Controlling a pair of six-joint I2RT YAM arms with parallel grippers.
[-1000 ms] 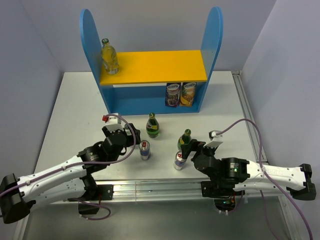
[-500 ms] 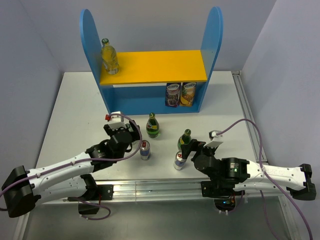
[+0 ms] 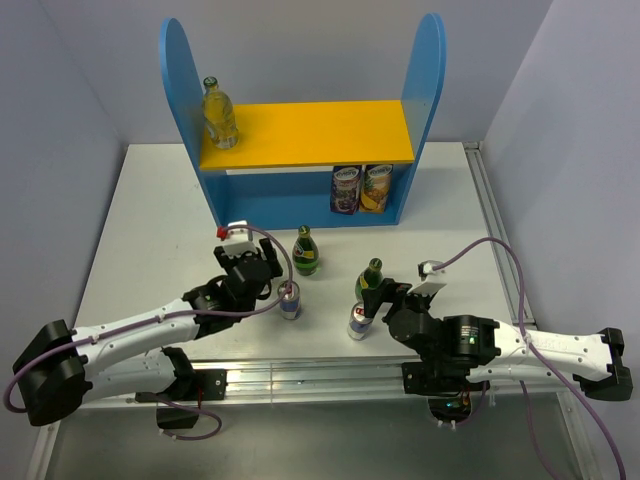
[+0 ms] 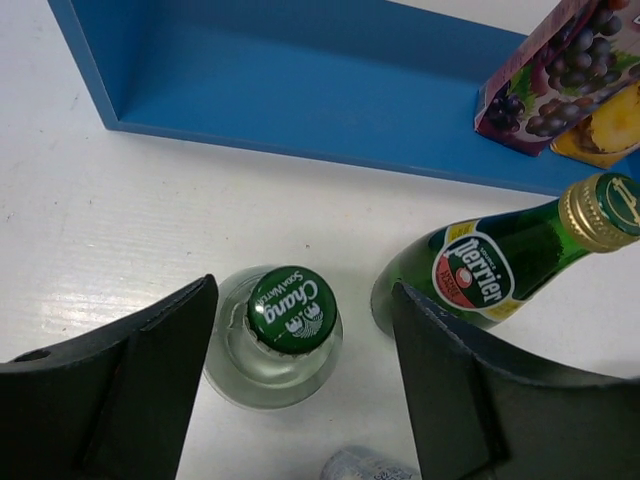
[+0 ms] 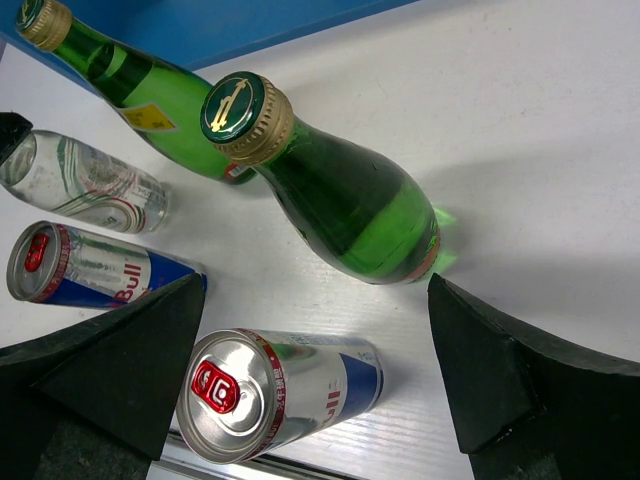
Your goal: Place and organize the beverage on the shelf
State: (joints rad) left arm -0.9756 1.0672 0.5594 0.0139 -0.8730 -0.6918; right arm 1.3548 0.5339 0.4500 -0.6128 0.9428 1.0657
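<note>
Left gripper (image 4: 304,292) straddles a clear bottle (image 4: 285,335), fingers apart and not clamped; right gripper (image 5: 315,285) spread wide, holding nothing.
Shelf (image 3: 182,90) stands at the rear of the table (image 3: 140,220): second clear bottle (image 3: 219,115) upright at the upper tier's left end, fruit cartons (image 3: 360,188) on the lower tier, right. On the table, all upright: straddled bottle, can (image 3: 289,302), green bottle (image 3: 305,252), second green bottle (image 3: 370,276), second can (image 3: 358,320) between the right fingers.

It looked like a robotics lab test cell: a plain white tabletop (image 3: 150,220) boxed in by bare pale grey partition walls (image 3: 60,100). A white-and-black left robot arm (image 3: 130,330) and a matching right robot arm (image 3: 545,350) stood at an aluminium rail (image 3: 300,375), trailing purple cables (image 3: 505,268), facing a toy-like blue-and-yellow shelf unit (image 3: 270,205).
</note>
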